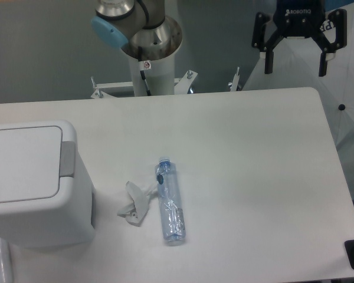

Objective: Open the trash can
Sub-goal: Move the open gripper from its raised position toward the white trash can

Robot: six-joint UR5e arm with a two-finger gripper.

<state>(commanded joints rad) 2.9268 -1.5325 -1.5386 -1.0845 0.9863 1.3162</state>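
Half the lidded trash can (29, 177) cropped at left (perhaps shut), pincer (295, 63) spread wide, empty.

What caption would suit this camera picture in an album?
Open gripper waits beyond the table's far corner; closed trash can, bottle and crumpled wrapper below.

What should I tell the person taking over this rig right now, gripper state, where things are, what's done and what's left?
Gripper: open, empty, up at the far right edge of the table, away from everything.
Trash can: near left corner, lid flat and closed, grey push strip on its right edge.
Also on the table: a plastic bottle lying flat mid-table, crumpled paper beside it.
Done: nothing yet.
Left: bring the gripper over, likely press the strip, open the lid.
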